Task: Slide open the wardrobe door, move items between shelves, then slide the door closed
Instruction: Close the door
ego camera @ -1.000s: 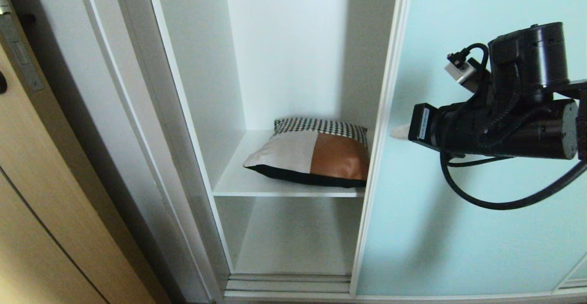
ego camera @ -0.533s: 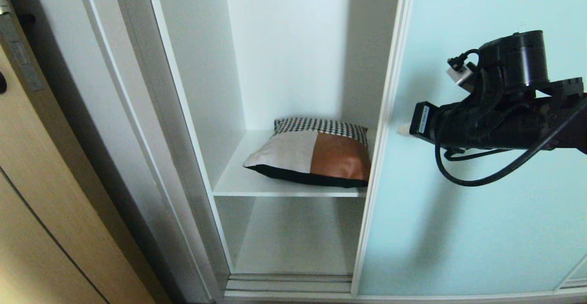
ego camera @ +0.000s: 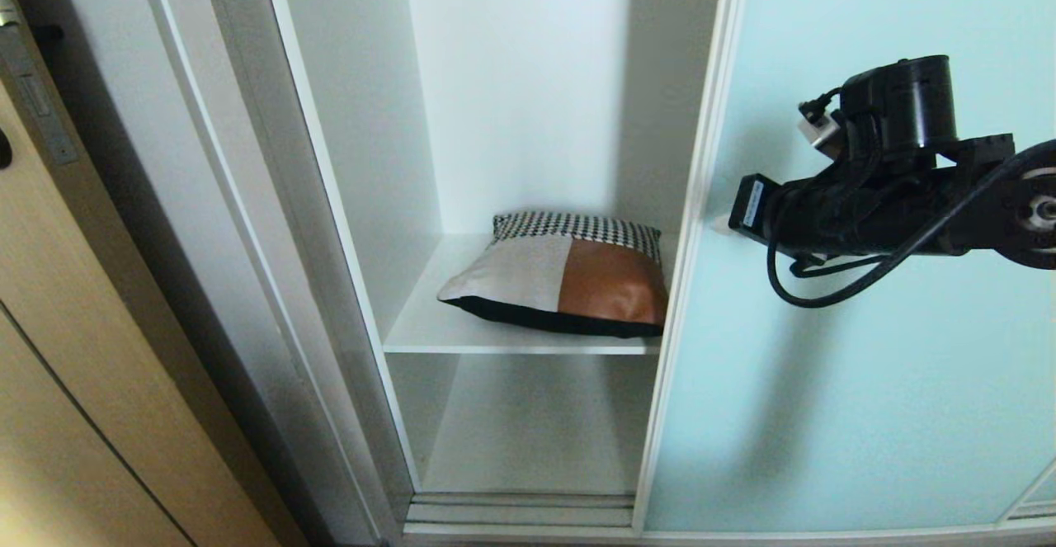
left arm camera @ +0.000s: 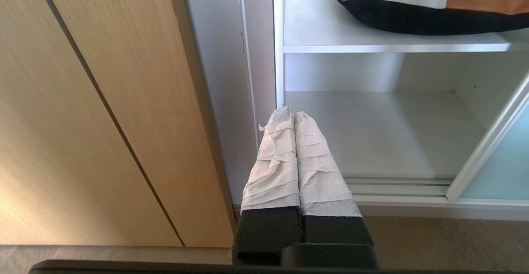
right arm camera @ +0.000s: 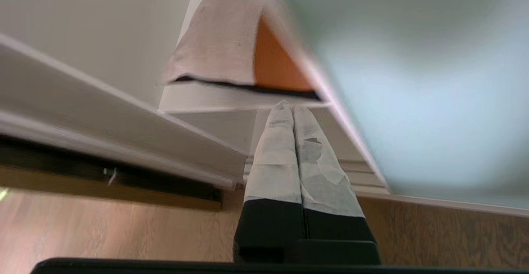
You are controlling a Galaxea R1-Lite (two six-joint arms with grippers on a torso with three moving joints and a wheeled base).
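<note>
The right gripper [ego camera: 716, 225], fingers pressed together, is moving toward the wardrobe door's edge beside the cushion [ego camera: 561, 283]. Next, likely reaching for that cushion.

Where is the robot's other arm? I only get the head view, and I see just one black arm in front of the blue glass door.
Observer: The left gripper is parked low, outside your view, pointing at the wardrobe's side wall between the tan wooden panel and the bottom board.
Operator: Is it holding anything?
Observer: No. Its taped fingers are pressed together with nothing between them.
Operator: And the hand I do see?
Observer: The right gripper is shut and empty too. It is aimed along the frame edge of the sliding wardrobe door, toward the upper shelf that carries the cushion.
</note>
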